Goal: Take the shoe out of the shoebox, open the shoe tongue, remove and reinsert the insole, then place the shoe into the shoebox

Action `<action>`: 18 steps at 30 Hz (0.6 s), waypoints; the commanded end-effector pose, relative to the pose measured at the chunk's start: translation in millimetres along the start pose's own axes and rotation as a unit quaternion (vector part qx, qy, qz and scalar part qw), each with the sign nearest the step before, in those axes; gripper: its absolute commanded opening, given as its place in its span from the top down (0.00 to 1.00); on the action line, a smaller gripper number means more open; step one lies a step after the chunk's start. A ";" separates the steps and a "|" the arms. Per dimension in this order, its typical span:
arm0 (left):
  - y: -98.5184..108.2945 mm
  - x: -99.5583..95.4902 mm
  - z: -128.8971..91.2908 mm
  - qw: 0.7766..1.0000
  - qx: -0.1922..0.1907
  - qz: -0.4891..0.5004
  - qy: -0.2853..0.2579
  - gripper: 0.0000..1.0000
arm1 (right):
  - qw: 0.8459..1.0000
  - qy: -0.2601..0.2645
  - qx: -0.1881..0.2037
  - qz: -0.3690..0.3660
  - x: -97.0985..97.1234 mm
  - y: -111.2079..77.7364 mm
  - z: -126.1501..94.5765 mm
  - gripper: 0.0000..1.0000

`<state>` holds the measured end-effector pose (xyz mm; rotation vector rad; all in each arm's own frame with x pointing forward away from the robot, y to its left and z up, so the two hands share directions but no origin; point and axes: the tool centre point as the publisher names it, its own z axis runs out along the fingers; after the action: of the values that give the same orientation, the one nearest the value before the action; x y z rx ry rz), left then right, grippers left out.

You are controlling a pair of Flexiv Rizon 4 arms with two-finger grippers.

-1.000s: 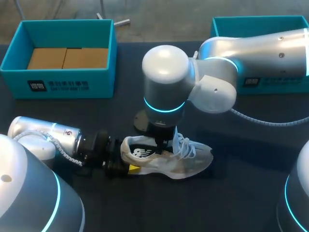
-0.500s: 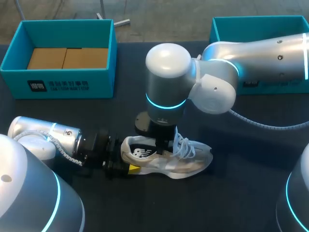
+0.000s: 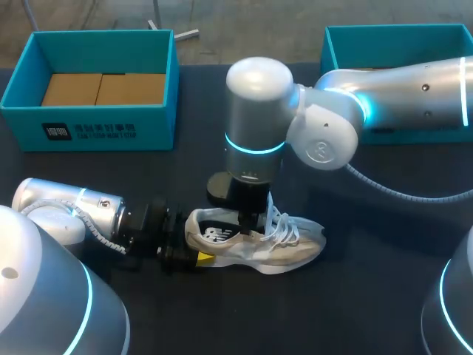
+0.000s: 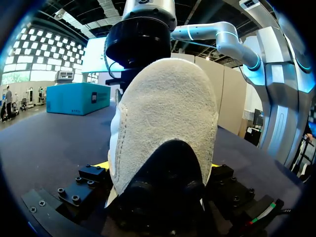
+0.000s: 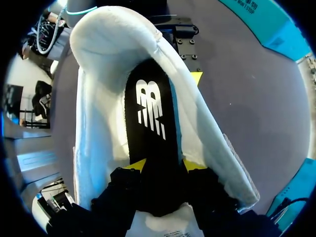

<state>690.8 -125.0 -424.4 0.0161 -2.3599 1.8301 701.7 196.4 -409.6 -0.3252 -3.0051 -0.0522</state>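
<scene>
A white and beige shoe (image 3: 284, 248) stands upright on the dark table, toe to the right. My left gripper (image 3: 194, 251) holds its heel from the left. In the left wrist view the suede heel (image 4: 168, 123) fills the space between both fingers of the left gripper (image 4: 158, 170). My right gripper (image 3: 249, 222) points straight down into the shoe's mouth beside the laces. In the right wrist view its yellow tips stand apart, the right gripper (image 5: 164, 167) straddling the black insole (image 5: 150, 106) with its white logo, which lies inside the shoe (image 5: 96, 128).
A teal box (image 3: 96, 129) with cardboard inside stands at the back left. A second teal box (image 3: 347, 37) is at the back right, partly behind my right arm. Bare dark table (image 3: 355, 296) lies in front of and to the right of the shoe.
The right gripper's fingers have spread wider inside the shoe. The right arm's elbow has shifted slightly up and to the right. Shoe and left arm stay put.
</scene>
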 end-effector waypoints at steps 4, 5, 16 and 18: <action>3.2 0.9 0.5 1.000 0.000 0.000 -0.001 1.00 | 1.000 0.006 0.002 0.002 10.2 -0.6 10.1 0.63; 3.2 0.9 0.5 1.000 0.000 0.000 -0.001 1.00 | 1.000 0.006 0.003 0.002 11.9 -0.4 9.1 0.64; 3.2 0.9 0.5 1.000 0.000 0.000 -0.001 1.00 | 1.000 0.016 0.008 -0.014 26.6 -1.1 3.2 0.67; 3.2 0.9 0.5 1.000 0.000 0.000 -0.001 1.00 | 1.000 0.020 0.008 -0.017 27.0 -0.1 5.4 0.72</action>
<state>690.1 -124.6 -424.3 0.0128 -2.3602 1.8302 679.3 199.3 -404.5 -0.2719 -2.9760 -0.0362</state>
